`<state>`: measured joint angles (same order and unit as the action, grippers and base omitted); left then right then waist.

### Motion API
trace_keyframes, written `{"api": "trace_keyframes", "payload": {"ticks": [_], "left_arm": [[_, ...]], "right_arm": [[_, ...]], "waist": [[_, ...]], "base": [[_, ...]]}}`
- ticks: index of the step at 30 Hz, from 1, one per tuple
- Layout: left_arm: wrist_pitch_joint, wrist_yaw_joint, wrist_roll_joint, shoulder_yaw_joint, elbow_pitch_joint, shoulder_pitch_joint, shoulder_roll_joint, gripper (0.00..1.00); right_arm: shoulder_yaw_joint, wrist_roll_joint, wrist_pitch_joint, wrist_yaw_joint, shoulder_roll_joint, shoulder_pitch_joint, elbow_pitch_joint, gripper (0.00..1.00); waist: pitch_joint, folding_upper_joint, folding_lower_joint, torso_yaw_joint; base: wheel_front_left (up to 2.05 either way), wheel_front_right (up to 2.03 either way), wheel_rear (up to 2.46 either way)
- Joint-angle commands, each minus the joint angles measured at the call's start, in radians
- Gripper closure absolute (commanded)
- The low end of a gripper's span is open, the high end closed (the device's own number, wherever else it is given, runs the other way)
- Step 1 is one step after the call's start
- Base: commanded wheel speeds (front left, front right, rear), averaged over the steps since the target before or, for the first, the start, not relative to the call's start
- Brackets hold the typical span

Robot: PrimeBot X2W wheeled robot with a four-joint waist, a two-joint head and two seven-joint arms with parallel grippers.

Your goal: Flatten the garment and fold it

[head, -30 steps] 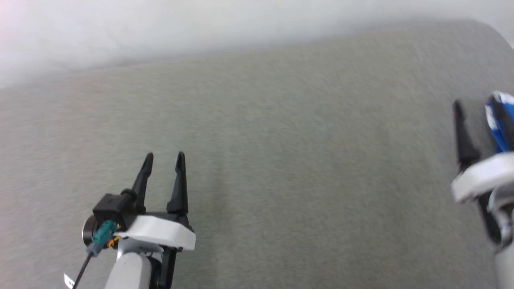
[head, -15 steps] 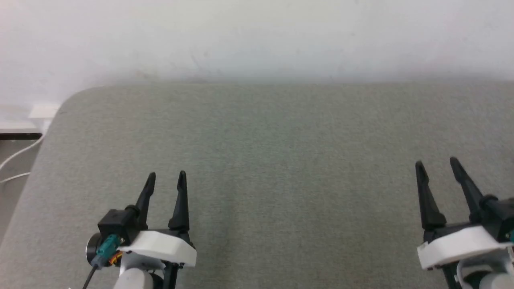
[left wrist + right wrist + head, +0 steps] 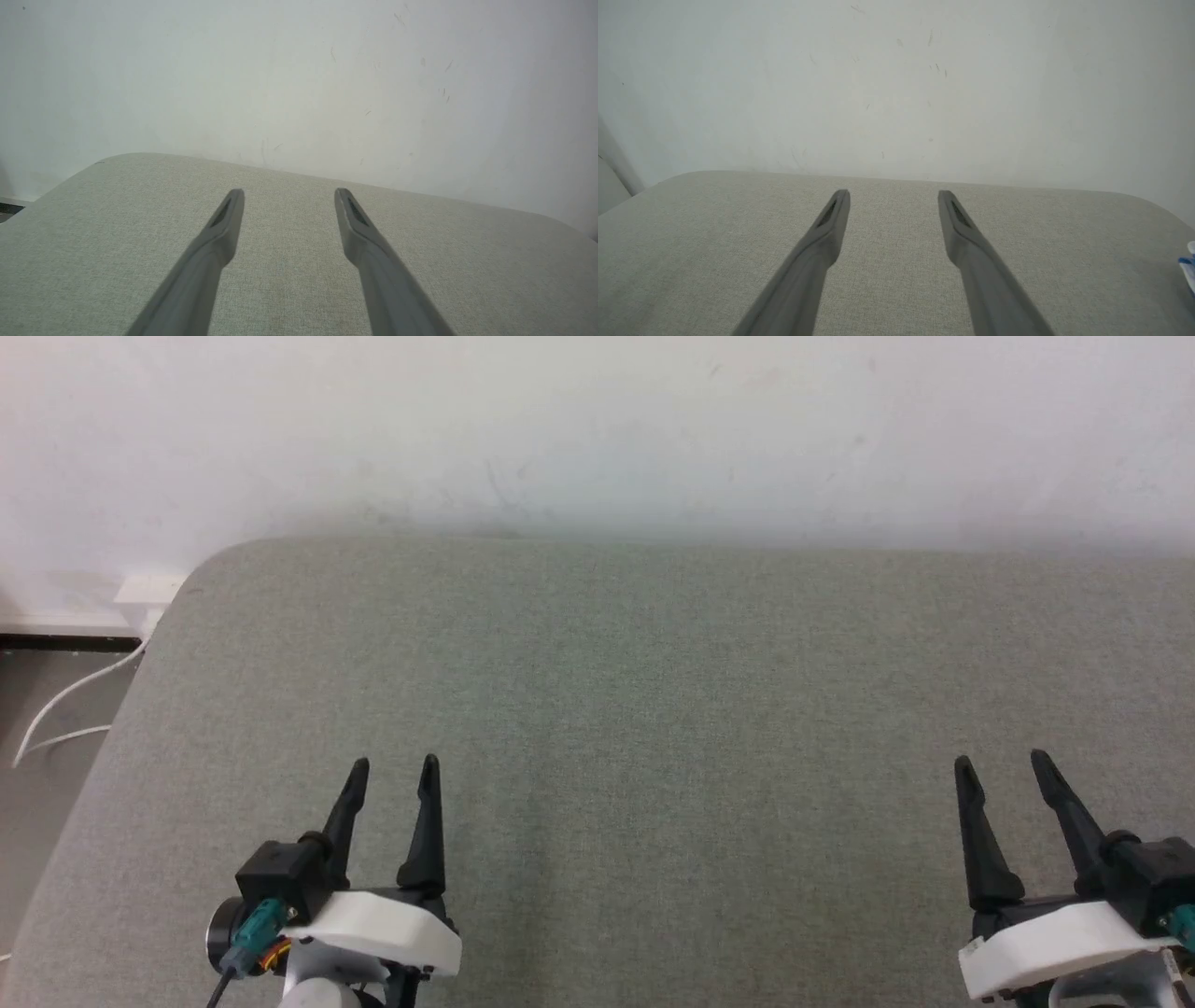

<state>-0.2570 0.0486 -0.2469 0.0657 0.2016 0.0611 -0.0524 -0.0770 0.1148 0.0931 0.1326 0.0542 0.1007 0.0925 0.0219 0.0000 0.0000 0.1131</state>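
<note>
Since a second ago the robot's head has swung round, so the head view has gone from a blurred slant across the table to a square look at the white wall (image 3: 597, 429); the blue cloth that showed beside the right gripper then has slid out past that view's right edge.

Now the left gripper (image 3: 394, 763) hangs over the near left part of the grey fabric-covered table (image 3: 653, 663), fingers spread wide with nothing between them. The right gripper (image 3: 1000, 761) hangs over the near right part, spread just as wide and equally empty. Both point toward the wall.

From the right wrist, the garment (image 3: 1189, 268) is only a sliver of blue and white cloth, lying on the table near its right edge, well to the right of the gripper's fingers (image 3: 966, 233). How it is spread I cannot tell.

Beyond the table's rounded far left corner, a white cable (image 3: 65, 700) trails down to the floor.
</note>
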Motion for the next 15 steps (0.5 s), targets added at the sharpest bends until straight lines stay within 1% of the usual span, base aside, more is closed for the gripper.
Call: {"api": "trace_keyframes", "payload": {"ticks": [1,9,10,15], "left_arm": [[-0.005,-0.008,-0.004,0.0,-0.003,-0.01,0.002,0.0],[-0.005,-0.021,-0.013,0.005,-0.008,-0.008,0.002,0.0],[0.001,-0.016,-0.008,0.004,-0.004,0.0,0.0,1.0],[0.002,-0.016,-0.008,0.003,-0.003,0.0,0.0,1.0]], "right_arm": [[0.002,0.004,0.008,-0.002,-0.004,0.005,-0.004,0.0],[0.009,0.007,0.025,-0.002,-0.004,-0.01,-0.025,0.0],[0.008,0.001,0.019,0.0,0.0,-0.001,-0.024,1.0],[0.009,0.001,0.018,0.0,0.0,-0.001,-0.024,1.0]], "waist": [[0.004,0.0,0.0,0.0],[0.016,0.0,0.0,0.003],[0.016,0.0,0.0,0.003],[0.017,0.0,0.0001,0.003]], "base": [[0.0,0.0,0.0],[0.0,0.0,0.0],[0.0,0.0,0.0],[0.0,0.0,0.0]]}}
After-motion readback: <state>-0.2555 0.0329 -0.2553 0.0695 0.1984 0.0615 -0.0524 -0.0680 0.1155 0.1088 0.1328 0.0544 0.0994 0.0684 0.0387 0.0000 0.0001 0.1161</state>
